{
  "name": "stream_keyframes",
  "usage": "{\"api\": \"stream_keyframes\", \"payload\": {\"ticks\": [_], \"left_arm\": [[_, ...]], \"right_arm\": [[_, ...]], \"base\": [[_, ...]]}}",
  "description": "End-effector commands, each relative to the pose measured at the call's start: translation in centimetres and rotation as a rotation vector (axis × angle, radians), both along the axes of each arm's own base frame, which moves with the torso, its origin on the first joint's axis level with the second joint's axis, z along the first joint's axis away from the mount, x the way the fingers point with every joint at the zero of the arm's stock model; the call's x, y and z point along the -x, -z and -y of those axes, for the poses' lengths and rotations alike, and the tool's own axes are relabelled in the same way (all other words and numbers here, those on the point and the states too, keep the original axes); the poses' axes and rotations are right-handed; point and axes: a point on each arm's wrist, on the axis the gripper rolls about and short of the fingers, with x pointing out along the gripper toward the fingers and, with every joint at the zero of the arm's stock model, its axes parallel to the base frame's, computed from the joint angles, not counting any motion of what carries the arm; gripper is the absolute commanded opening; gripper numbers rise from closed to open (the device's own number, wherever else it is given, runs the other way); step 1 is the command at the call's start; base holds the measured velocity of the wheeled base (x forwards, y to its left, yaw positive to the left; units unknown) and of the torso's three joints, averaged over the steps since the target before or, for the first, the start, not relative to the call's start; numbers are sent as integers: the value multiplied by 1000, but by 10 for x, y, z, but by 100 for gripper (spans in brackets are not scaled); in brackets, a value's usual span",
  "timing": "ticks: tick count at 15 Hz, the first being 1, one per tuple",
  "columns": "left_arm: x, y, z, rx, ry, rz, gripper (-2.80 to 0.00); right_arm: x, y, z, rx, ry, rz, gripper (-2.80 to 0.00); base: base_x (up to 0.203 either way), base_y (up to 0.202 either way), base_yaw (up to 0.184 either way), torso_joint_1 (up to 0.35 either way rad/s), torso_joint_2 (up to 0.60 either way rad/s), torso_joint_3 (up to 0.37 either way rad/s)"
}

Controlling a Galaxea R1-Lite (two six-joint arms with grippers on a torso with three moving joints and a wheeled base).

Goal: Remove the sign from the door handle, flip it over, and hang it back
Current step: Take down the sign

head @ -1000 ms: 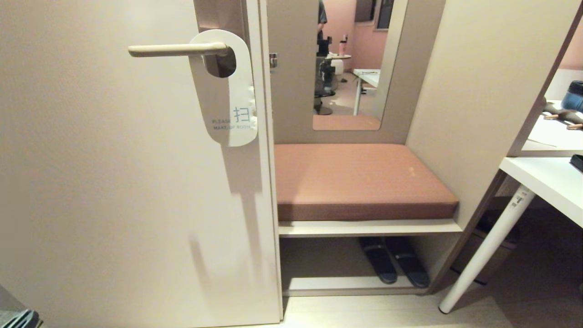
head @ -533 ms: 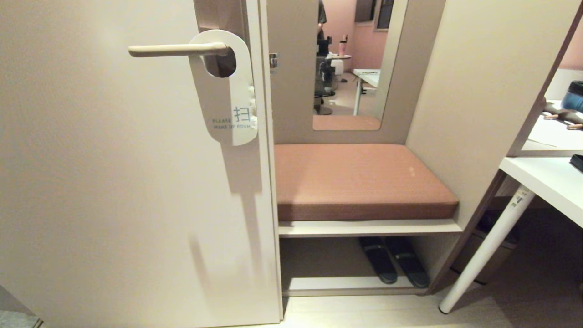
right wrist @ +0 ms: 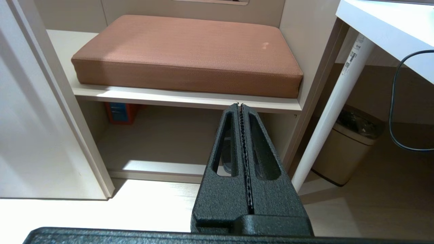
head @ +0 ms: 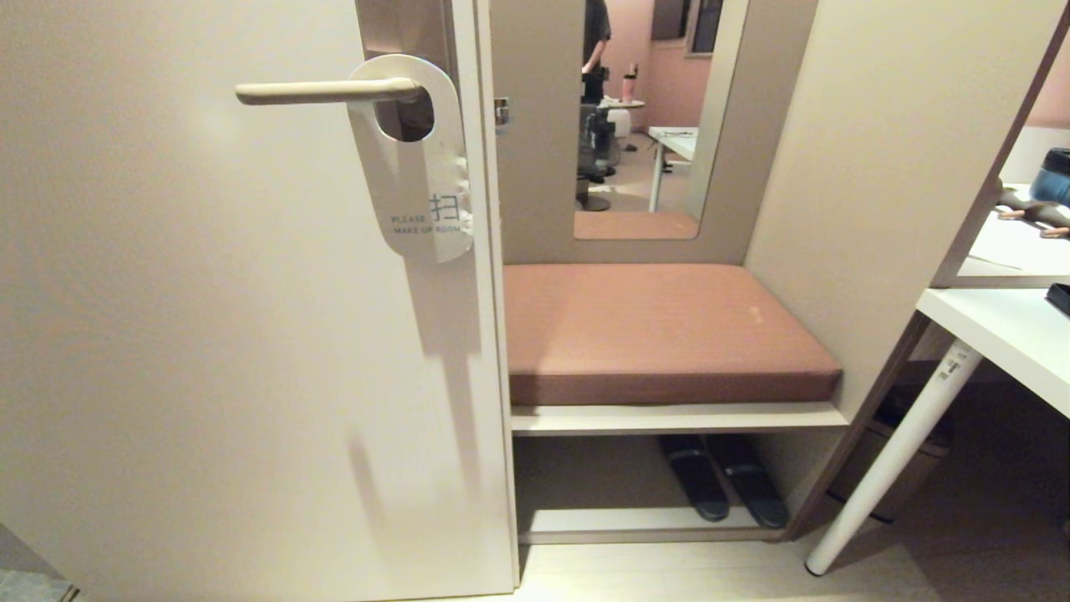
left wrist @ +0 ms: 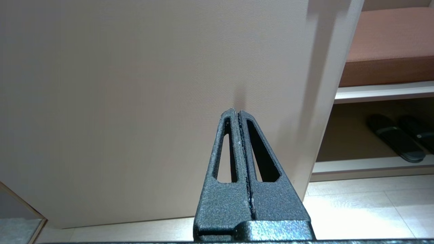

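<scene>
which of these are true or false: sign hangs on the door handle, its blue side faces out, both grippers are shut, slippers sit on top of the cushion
1. The sign hangs on the door handle. True.
2. Its blue side faces out. False: the white "make up room" side shows.
3. The left gripper and right gripper are shut and empty. True.
4. Slippers sit on the cushion. False: they lie on the shelf below it.

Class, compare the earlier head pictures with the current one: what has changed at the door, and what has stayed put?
A dark object at the bottom-left corner has dropped out of view. The sign hangs on the door handle, white side out, as before. In the mirror, a person has shifted.
</scene>
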Motion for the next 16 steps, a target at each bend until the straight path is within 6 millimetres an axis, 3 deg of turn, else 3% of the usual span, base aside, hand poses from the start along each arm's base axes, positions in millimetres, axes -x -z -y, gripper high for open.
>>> {"api": "stream_keyframes", "payload": {"ticks": [1, 16], "left_arm": [[0, 0, 0, 1, 1, -1, -280], [0, 0, 0, 13, 2, -2, -280]], "right_arm": [[0, 0, 0, 0, 0, 1, -280], [0, 0, 0, 0, 0, 1, -280]], "base": [[0, 0, 0, 0, 0, 0], [0, 0, 0, 0, 0, 0]]}}
